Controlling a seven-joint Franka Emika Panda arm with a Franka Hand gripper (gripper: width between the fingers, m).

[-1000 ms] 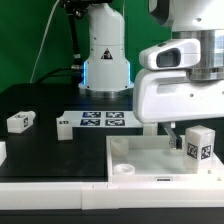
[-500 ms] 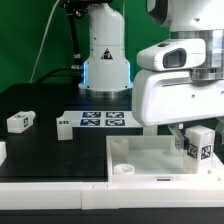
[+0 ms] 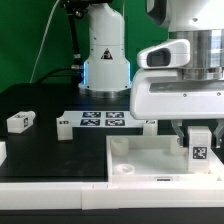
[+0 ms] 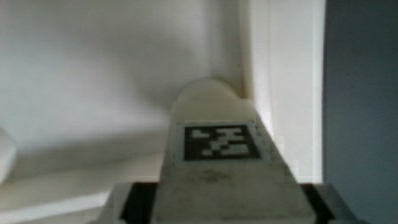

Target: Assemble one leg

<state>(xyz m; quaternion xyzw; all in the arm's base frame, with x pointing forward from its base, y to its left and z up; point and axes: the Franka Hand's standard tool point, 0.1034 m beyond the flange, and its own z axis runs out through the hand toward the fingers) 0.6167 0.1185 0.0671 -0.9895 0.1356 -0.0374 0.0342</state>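
My gripper (image 3: 198, 133) is shut on a white leg (image 3: 199, 146) with a black-and-white tag on its face. It holds the leg upright over the right part of the large white square panel (image 3: 150, 160), near its right corner. In the wrist view the leg (image 4: 217, 150) rises between the fingers, tag facing the camera, with the panel's white surface (image 4: 89, 80) behind it. Whether the leg's lower end touches the panel is hidden. A round socket (image 3: 124, 170) shows at the panel's front left corner.
A second leg (image 3: 21, 122) lies on the black table at the exterior view's left. The marker board (image 3: 98, 121) lies behind the panel. The arm's white base (image 3: 105, 60) stands at the back. A white part shows at the far left edge (image 3: 2, 152).
The gripper has closed on the leg and the wrist has turned a little. The leg is now in the grip.
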